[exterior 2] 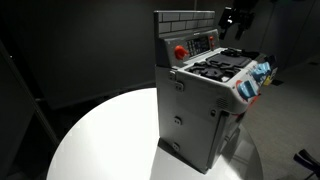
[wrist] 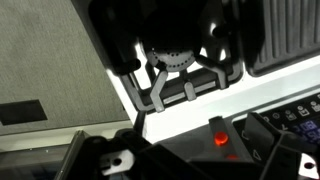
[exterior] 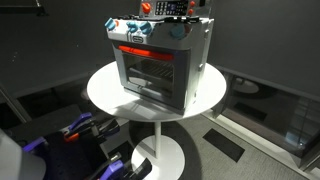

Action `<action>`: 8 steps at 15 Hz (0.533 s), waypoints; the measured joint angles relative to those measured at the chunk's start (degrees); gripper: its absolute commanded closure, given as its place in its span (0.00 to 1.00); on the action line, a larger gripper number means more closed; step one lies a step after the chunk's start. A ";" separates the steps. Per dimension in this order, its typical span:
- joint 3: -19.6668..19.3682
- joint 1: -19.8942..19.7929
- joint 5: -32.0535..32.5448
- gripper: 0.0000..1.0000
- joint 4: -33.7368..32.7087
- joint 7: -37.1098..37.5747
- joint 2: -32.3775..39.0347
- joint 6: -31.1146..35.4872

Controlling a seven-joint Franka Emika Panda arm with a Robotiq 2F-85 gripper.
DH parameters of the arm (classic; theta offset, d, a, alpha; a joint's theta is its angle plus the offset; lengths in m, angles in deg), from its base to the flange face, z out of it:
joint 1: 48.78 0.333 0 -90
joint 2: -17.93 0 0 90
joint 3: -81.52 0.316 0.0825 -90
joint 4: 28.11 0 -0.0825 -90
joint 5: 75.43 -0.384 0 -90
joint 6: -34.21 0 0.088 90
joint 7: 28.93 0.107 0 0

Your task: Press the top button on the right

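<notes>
Your round white table [exterior: 100,92] carries the toy stove [exterior 2: 200,110] at frame centre. Its button panel [exterior 2: 204,42] sits on the backboard, upper centre, with single buttons too small to pick out. Your gripper [exterior 2: 238,18] hangs upper right, near that panel. Its jaws are spread.

The gripper [exterior 2: 238,20] is registered only as a dark shape at the top edge in an exterior view, but the wrist view shows its jaws spread. The panel buttons [exterior 2: 203,41] on the toy stove [exterior 2: 195,110] are too small to be distinguished. The table [exterior 2: 90,140] is cropped by the bottom edge.
</notes>
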 measured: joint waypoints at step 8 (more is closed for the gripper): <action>-0.43 -0.05 0.45 0.00 1.73 -1.82 -7.39 -14.82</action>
